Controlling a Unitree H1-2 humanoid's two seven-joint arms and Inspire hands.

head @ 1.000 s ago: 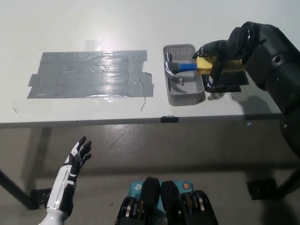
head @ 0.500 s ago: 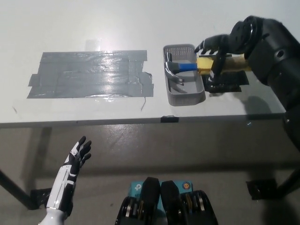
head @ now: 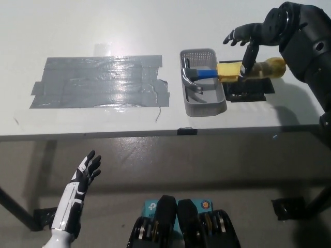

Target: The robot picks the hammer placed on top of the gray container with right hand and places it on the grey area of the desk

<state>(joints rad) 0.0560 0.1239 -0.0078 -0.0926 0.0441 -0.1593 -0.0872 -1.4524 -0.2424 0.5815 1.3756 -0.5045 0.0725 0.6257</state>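
A hammer [head: 222, 73] with a steel head, blue neck and yellow handle lies across the grey container [head: 202, 105], its head inside the basket and its handle sticking out to the right over a black block [head: 252, 92]. My black right hand [head: 247, 45] hovers open above the handle, fingers spread, one finger reaching down close to the yellow grip; I cannot tell whether it touches. The grey taped area [head: 98, 81] covers the desk to the left of the container. My white left hand [head: 87, 170] rests open below the desk edge at lower left.
The white desk's front edge [head: 155, 134] runs across the middle of the picture, floor below it. Bare white tabletop lies between the grey tape and the container, and behind both.
My right hand has let go of the yellow handle, opened and risen up and back to the right. The hammer stays lying across the container.
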